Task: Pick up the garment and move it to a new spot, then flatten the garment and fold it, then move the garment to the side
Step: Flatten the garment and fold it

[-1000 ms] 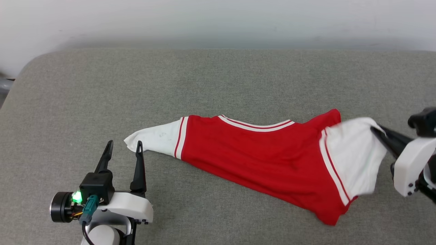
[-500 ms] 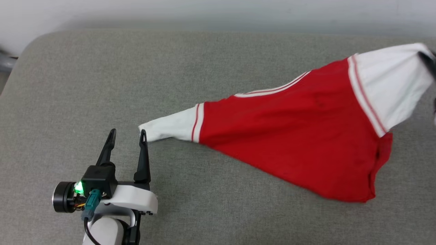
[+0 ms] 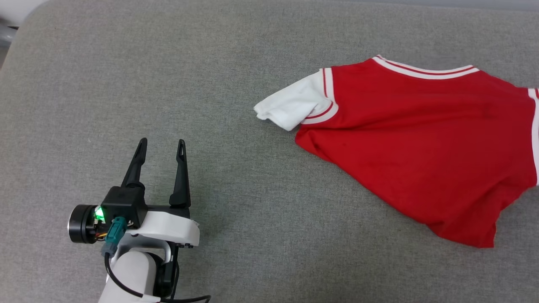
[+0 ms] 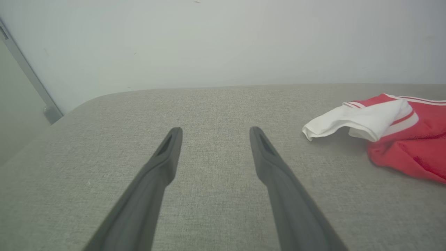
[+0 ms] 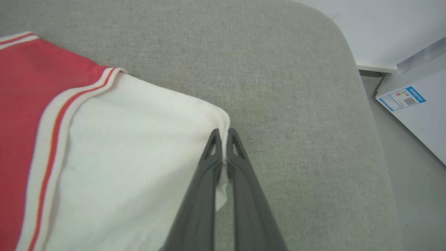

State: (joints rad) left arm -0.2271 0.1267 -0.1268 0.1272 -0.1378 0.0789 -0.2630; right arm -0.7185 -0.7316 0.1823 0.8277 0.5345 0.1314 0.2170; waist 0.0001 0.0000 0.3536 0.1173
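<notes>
The garment (image 3: 421, 139) is soft, matt knitted cloth with ribbed trim. The padded surface (image 3: 252, 84) under it is coarse grey woven fabric, also matt. The left gripper (image 3: 162, 142) has matt dark plastic fingers (image 3: 182, 168) and a smooth, faintly glossy white plastic housing (image 3: 168, 227)

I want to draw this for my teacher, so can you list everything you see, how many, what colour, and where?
T-shirt: one, red with white sleeves and striped trim, lying on the right part of the padded surface.
padded surface: one, grey fabric, under everything.
wall: one, pale, behind the padded surface.
box: one, white with a blue label, down beside a rounded corner of the padded surface.
left claw: one, dark fingers, open, over bare fabric, apart from the T-shirt.
right claw: one, dark fingers, shut on the edge of one white sleeve.
</notes>
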